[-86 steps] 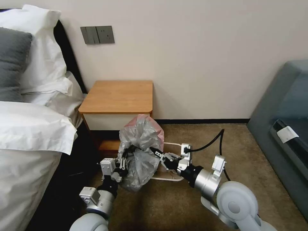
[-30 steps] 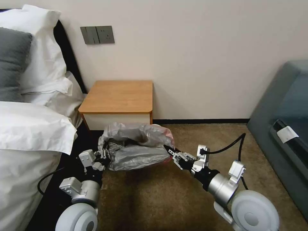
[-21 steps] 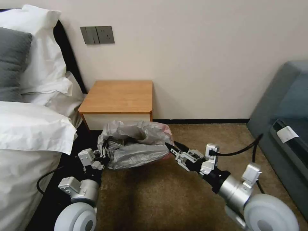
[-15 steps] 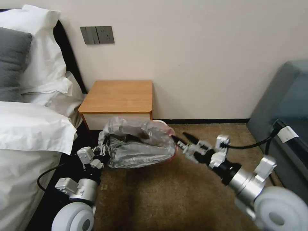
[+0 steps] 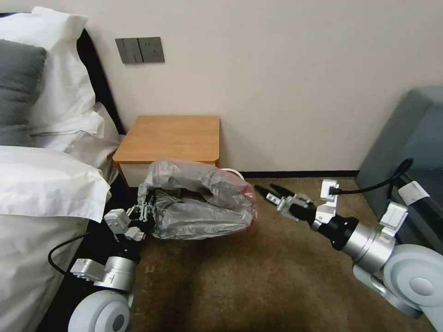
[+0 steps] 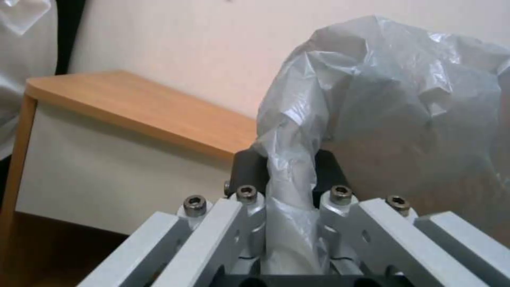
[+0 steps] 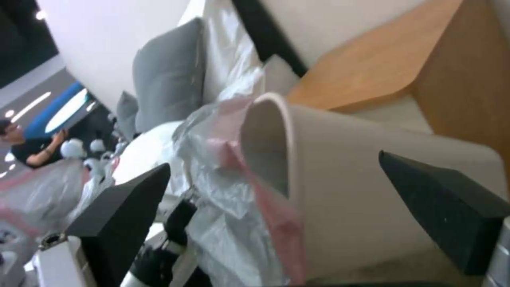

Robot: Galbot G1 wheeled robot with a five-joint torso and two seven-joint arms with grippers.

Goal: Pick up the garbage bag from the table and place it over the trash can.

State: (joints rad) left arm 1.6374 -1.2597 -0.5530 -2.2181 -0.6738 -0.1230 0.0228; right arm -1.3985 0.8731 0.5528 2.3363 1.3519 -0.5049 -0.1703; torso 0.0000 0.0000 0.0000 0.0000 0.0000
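A crinkly translucent grey garbage bag [image 5: 198, 203] is clamped by the left gripper [image 5: 146, 208] over a cream plastic trash can [image 5: 232, 174] beside the wooden nightstand [image 5: 170, 138]; the right gripper [image 5: 267, 190] is held spread, apart.

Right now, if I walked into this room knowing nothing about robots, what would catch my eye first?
Most striking is the crinkly grey garbage bag with its pink edge, held up above the cream trash can on the carpet in front of the wooden nightstand. The left end effector pinches the bag's edge on the bed side. The right end effector hangs open just clear of the bag's other side.
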